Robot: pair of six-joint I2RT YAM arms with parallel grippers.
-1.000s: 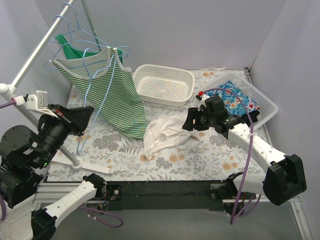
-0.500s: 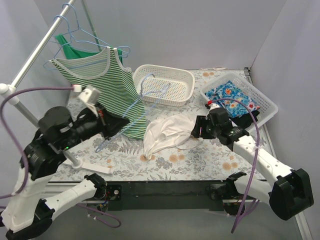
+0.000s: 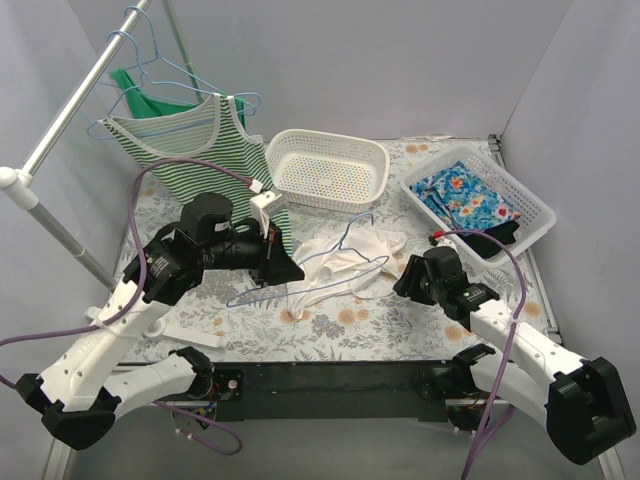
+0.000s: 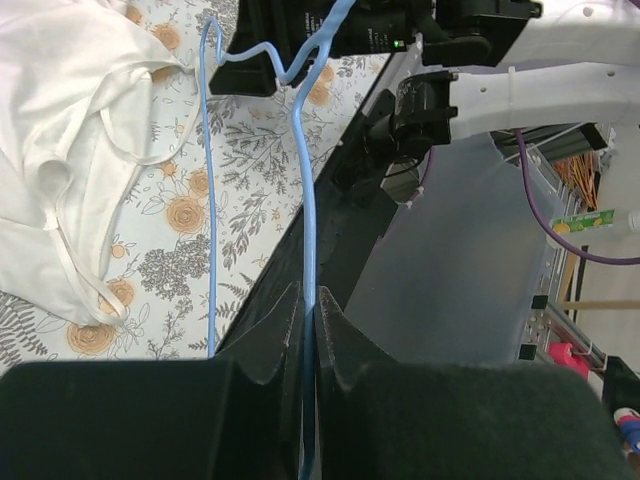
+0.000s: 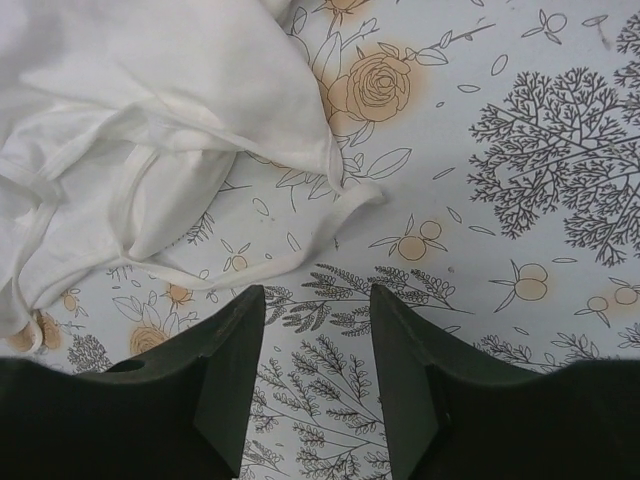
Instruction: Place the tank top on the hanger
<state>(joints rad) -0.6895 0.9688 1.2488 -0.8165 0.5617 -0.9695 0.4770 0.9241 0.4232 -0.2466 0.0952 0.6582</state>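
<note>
The white tank top (image 3: 345, 262) lies crumpled on the floral cloth at mid table; it also shows in the left wrist view (image 4: 70, 130) and in the right wrist view (image 5: 150, 130). My left gripper (image 3: 285, 268) is shut on a light-blue wire hanger (image 3: 320, 270) and holds it over the tank top, hook pointing right. In the left wrist view the wire (image 4: 307, 240) runs between the closed jaws. My right gripper (image 3: 405, 280) is open and empty, just right of the tank top's strap (image 5: 300, 255).
A rail (image 3: 70, 110) at the left carries a green-and-white striped tank top (image 3: 225, 165), a green top (image 3: 145, 100) and spare blue hangers (image 3: 160, 60). A white basket (image 3: 325, 170) stands at the back. A second basket (image 3: 480, 200) with floral cloth stands at the right.
My left arm has swung from the rail to the table's middle, carrying the hanger over the white tank top. My right gripper has moved down and drawn back toward the near right.
</note>
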